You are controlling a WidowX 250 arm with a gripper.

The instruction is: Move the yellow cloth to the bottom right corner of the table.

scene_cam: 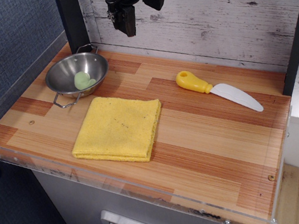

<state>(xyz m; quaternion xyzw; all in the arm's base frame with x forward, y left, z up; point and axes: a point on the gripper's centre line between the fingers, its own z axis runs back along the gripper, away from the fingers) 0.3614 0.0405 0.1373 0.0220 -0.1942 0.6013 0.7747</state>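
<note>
The yellow cloth (118, 129) lies folded flat on the left-middle of the striped wood table (210, 142), its layered edges toward the front and right. My gripper (138, 7) is black and hangs high at the back, above and behind the table, well apart from the cloth. Its two dark fingers (124, 20) stand apart with wall showing between them, and it holds nothing. The bottom right corner of the table (262, 191) is bare wood.
A steel bowl (76, 73) with a pale green ball (82, 80) stands at the back left, just behind the cloth. A yellow-handled white-bladed knife (216, 90) lies at the back right. A clear acrylic rim (122, 192) runs along the front edge.
</note>
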